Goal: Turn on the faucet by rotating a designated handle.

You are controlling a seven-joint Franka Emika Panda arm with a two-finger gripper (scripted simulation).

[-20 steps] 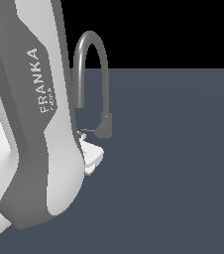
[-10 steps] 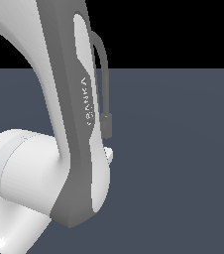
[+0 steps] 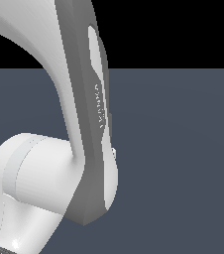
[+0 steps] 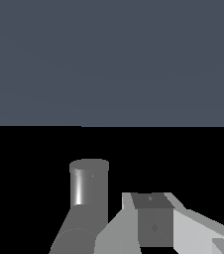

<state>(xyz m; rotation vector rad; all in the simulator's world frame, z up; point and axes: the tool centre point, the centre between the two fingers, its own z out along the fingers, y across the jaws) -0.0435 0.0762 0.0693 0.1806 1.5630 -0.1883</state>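
Mostly, the exterior view is filled by the robot arm (image 3: 79,149), its white and grey shell standing between the camera and the faucet. Only a thin grey sliver of the faucet (image 3: 111,124) peeks out at the arm's edge on the exterior view's right, beside a small pale bit lower down that cannot be identified. The dark blue-grey floor (image 3: 183,149) stretches behind, under a black background.

From the wrist view, a grey cylinder with a bright highlight (image 4: 89,183) stands upright near the fingers (image 4: 151,218); which part of the faucet it is cannot be told. The handle is not discernible. Whether the fingers are apart or closed cannot be told.
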